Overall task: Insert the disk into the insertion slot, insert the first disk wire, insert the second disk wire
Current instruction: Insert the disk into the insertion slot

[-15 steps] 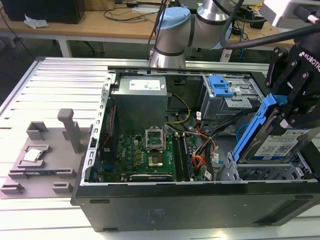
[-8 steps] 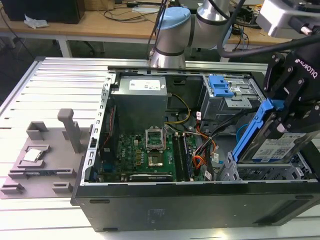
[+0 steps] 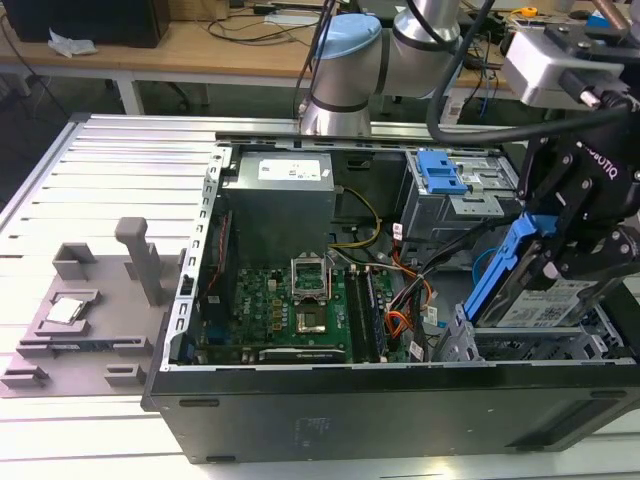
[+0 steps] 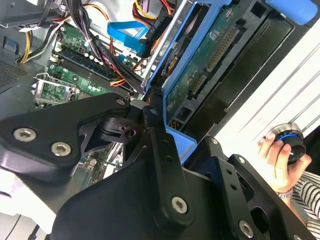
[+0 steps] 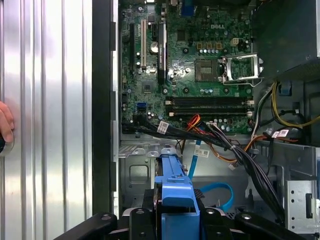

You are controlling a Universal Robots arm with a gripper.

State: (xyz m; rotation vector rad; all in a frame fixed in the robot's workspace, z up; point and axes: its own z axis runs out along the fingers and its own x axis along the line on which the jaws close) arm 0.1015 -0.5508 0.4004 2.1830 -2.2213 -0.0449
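Clamped by its blue frame (image 5: 176, 197) between the narrowly parted fingers of the gripper (image 3: 545, 255): the disk (image 3: 548, 300), tilted, label showing, low end over the slot (image 3: 520, 347) in the case's (image 3: 400, 405) near corner at the exterior view's right. Touching the slot or not: cannot tell. Loose cables (image 5: 235, 150) just beside the slot.

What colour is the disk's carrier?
Bright blue; the disk's carrier shows best in the first wrist view.
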